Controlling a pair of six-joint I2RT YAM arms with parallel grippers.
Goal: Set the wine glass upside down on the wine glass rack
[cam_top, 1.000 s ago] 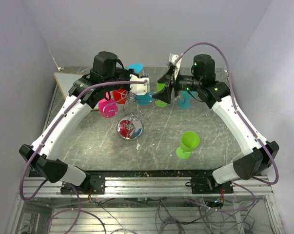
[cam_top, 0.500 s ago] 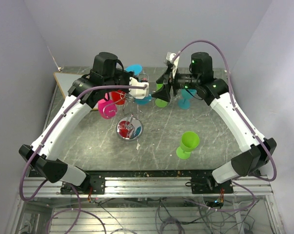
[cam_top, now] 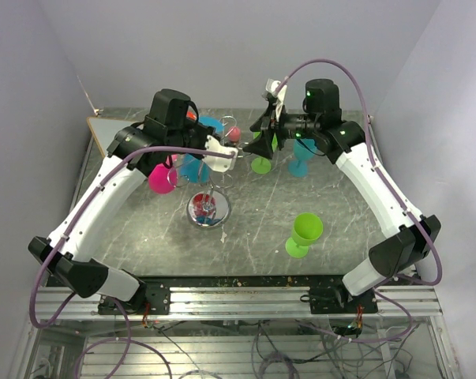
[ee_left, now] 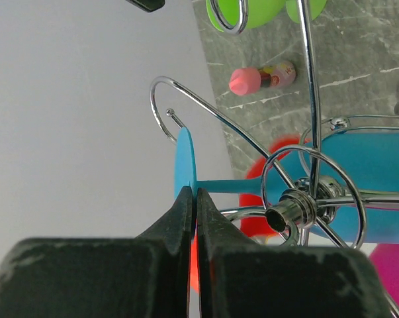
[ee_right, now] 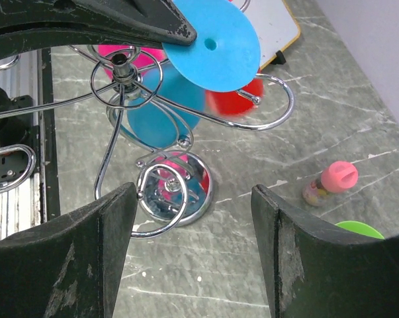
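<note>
I am looking down on a grey, white-veined stone counter [cam_top: 143,229] boxed in by plain pale walls [cam_top: 222,47]. A white board [cam_top: 103,130] lies at the far left corner.

The wine glass rack [cam_top: 208,209] stands left of centre on its shiny round base. My left tool [ee_left: 191,197] is pinched narrow on the flat foot of the blue wine glass [ee_left: 184,156]. Its stem runs towards the rack's hub, and the bowl sits lower among the wire loops, so the glass is tipped foot-up. I cannot tell whether the stem rests on a wire. My right tool [ee_right: 194,192] stands wide with nothing between its fingers, beside the rack's far right side.

A pink glass [cam_top: 160,178] shows at the rack's left side. A red glass [ee_right: 232,99] is mostly hidden behind the blue foot. A far green glass [cam_top: 260,164] and a second blue glass [cam_top: 301,154] are partly covered by the right arm. A near green glass [cam_top: 305,233] stands in the open.

A small pink-capped bottle [ee_right: 331,180] stands on the counter. Its label is printed in colours but is too small to read. I can make out no other writing.
</note>
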